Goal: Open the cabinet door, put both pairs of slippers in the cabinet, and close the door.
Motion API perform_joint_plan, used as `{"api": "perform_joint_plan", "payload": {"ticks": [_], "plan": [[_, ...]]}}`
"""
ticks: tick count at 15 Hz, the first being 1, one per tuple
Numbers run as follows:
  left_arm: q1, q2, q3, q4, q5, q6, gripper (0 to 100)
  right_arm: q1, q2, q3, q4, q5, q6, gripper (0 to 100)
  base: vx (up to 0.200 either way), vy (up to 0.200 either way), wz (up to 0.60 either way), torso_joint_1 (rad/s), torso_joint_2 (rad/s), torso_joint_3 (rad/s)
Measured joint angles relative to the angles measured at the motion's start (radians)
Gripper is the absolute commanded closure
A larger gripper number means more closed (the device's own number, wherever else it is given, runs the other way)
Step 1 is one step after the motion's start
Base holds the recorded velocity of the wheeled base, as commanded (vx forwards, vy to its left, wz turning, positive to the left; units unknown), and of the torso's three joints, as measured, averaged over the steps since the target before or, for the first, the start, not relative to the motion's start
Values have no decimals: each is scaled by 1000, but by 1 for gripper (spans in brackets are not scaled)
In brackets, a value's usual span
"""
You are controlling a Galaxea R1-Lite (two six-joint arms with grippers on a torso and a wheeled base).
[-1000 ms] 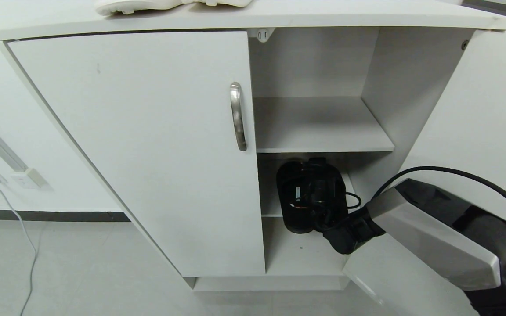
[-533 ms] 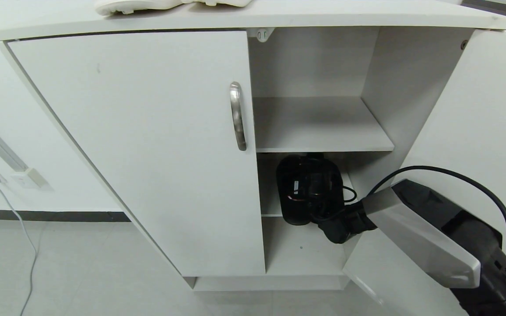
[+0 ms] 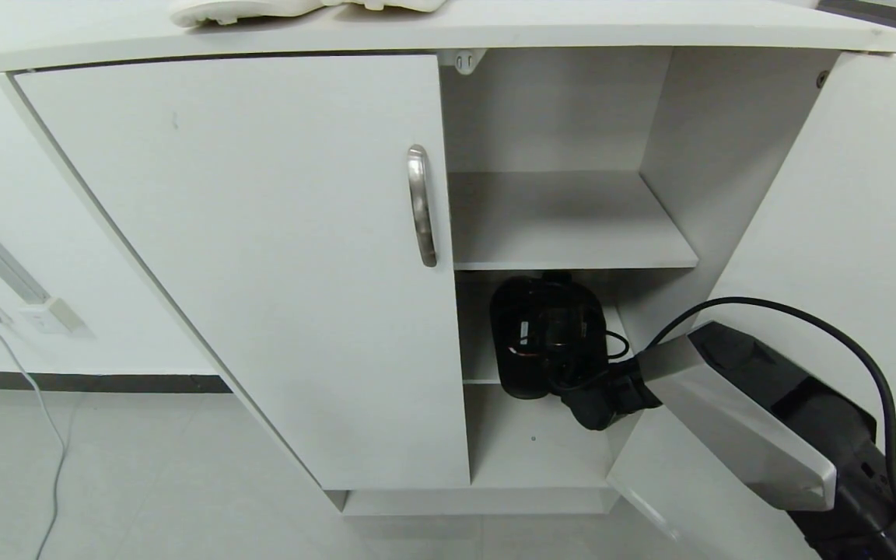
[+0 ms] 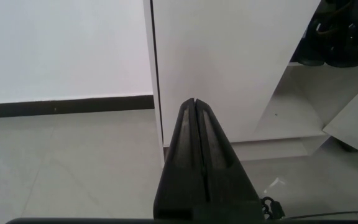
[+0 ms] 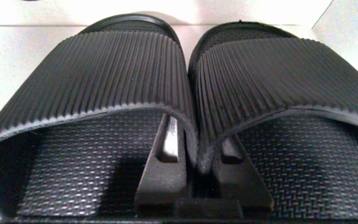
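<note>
Your right gripper (image 5: pixel 197 142) has its fingers (image 5: pixel 166 165) clamped on the black slippers (image 3: pixel 545 334). One finger sits inside each slipper, and the two touching inner walls are pinched between them. The pair hangs side by side in the cabinet (image 3: pixel 432 31), in the middle compartment just under the upper shelf (image 3: pixel 565 225). You cannot tell whether the soles touch the shelf below them. The right door (image 3: pixel 845 194) stands wide open, and the left door (image 3: pixel 246 257) with its metal handle (image 3: pixel 421 206) is shut. The white slippers (image 3: pixel 222 11) lie on top of the cabinet, at its left end. Your left gripper (image 4: pixel 194 109) has its fingers pressed together with nothing between them. It is well above the floor (image 4: pixel 73 168) in front of the left door.
</note>
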Motion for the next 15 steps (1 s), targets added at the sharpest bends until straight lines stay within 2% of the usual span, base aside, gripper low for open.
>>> {"api": "perform_joint_plan", "payload": {"ticks": [3,4,11,15], "plan": [[1,0,0,0,0,0,100,0,0,0,0,-1,0,100,0,0,0,0,0,0],[1,0,0,0,0,0,100,0,1,0,0,-1,0,0,0,0,0,0,0,0],[1,0,0,0,0,0,100,7,-15,72,-19,-7,-13,0,0,0,0,0,0,0],[0,0,0,0,0,0,100,37,-110,288,-120,-8,-13,0,0,0,0,0,0,0]]}}
